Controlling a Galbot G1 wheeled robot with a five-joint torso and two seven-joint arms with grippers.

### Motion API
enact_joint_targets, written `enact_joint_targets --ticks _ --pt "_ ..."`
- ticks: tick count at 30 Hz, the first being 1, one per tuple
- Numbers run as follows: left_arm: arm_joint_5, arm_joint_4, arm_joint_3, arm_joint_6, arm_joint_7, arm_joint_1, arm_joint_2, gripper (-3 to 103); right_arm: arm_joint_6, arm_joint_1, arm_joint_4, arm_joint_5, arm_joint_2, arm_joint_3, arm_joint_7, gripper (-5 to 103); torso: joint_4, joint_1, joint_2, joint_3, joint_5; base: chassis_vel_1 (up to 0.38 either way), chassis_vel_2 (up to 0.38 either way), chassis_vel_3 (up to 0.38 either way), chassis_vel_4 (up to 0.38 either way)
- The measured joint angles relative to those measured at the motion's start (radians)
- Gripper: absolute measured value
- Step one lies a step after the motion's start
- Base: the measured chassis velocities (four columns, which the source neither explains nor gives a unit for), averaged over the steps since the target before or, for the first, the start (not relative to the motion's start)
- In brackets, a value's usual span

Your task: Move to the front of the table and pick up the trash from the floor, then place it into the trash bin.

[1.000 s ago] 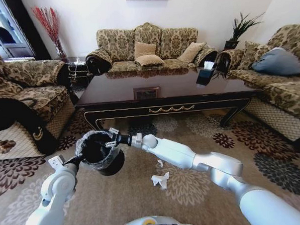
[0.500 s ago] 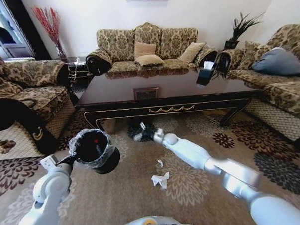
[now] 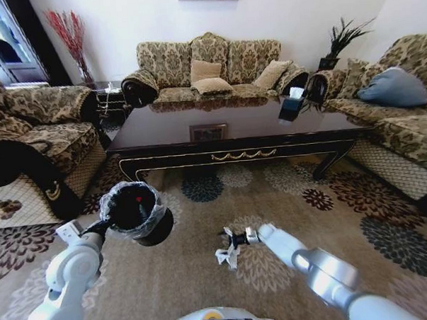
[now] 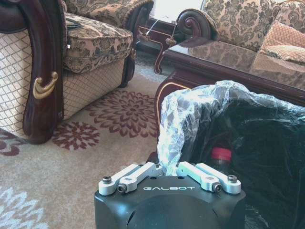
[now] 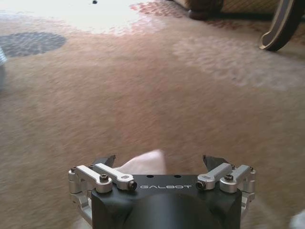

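Right claw [image 3: 230, 238] hangs jaws wide over the crumpled tissue [image 3: 227, 256], way nearer than the left claw [image 4: 167, 168] pinching the trash bin [image 3: 135, 210] liner.

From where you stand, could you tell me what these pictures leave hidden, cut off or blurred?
- Trash bin contents: in the left wrist view its liner hides all but a red bottle cap.
- White tissue: in the right wrist view the right gripper body covers most of it.
- Left gripper fingertips: hidden where they grip the liner.
- Carpet: blurred in the right wrist view.
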Motion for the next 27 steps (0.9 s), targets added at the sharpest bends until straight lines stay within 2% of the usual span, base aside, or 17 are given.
enact_joint_targets --ticks 11,13,14,17,18,20,21,23,24,26,27 --pt "0.012 -0.007 0.005 -0.005 0.002 0.011 -0.003 3 0.009 -0.025 0.006 -0.025 -0.033 0.014 0.014 101 -0.0003 0.0 0.0 0.0 -0.0002 0.0 0.0 0.0 0.0" --pt "0.012 -0.008 0.005 -0.005 0.002 0.011 -0.001 3 0.014 -0.027 0.003 -0.034 -0.04 0.027 0.014 94 -0.0004 0.0 0.0 0.0 -0.0002 0.0 0.0 0.0 0.0" --pt "0.012 -0.008 0.005 -0.005 0.002 0.011 -0.001 3 0.014 -0.027 0.003 -0.034 -0.04 0.027 0.014 94 -0.0004 0.0 0.0 0.0 -0.0002 0.0 0.0 0.0 0.0" --pt "0.013 -0.008 0.008 -0.005 0.002 0.011 -0.001 3 0.02 -0.028 0.003 -0.042 -0.046 0.032 0.008 78 -0.0003 0.0 0.0 0.0 -0.0002 0.0 0.0 0.0 0.0" --pt "0.013 -0.008 0.008 -0.005 0.002 0.011 -0.001 3 0.02 -0.028 0.003 -0.042 -0.046 0.032 0.008 78 -0.0003 0.0 0.0 0.0 -0.0002 0.0 0.0 0.0 0.0" --pt "0.015 -0.008 0.009 -0.005 0.002 0.012 -0.002 3 0.027 -0.029 0.002 -0.044 -0.048 0.035 0.004 67 -0.0003 0.0 0.0 0.0 -0.0002 0.0 0.0 0.0 0.0" --pt "0.016 -0.008 0.009 -0.006 0.002 0.013 -0.002 3 0.031 -0.029 0.001 -0.046 -0.049 0.036 0.001 67 -0.0003 0.0 0.0 0.0 -0.0002 0.0 0.0 0.0 0.0" --pt "0.017 -0.009 0.009 -0.007 0.002 0.015 -0.002 3 0.04 -0.029 -0.002 -0.053 -0.051 0.04 -0.005 56 -0.0003 0.0 0.0 0.0 -0.0002 0.0 0.0 0.0 0.0" --pt "0.017 -0.009 0.009 -0.007 0.002 0.015 -0.002 3 0.04 -0.029 -0.002 -0.053 -0.051 0.04 -0.005 56 -0.0003 0.0 0.0 0.0 -0.0002 0.0 0.0 0.0 0.0" --pt "0.019 -0.009 0.008 -0.008 0.002 0.016 -0.001 3 0.053 -0.029 -0.005 -0.06 -0.053 0.046 -0.006 45 -0.0004 0.0 0.0 0.0 -0.0002 0.0 0.0 0.0 0.0" --pt "0.019 -0.009 0.008 -0.008 0.002 0.016 -0.001 3 0.06 -0.03 -0.005 -0.061 -0.053 0.051 -0.006 45 -0.0003 0.0 0.0 0.0 -0.0002 0.0 0.0 0.0 0.0"
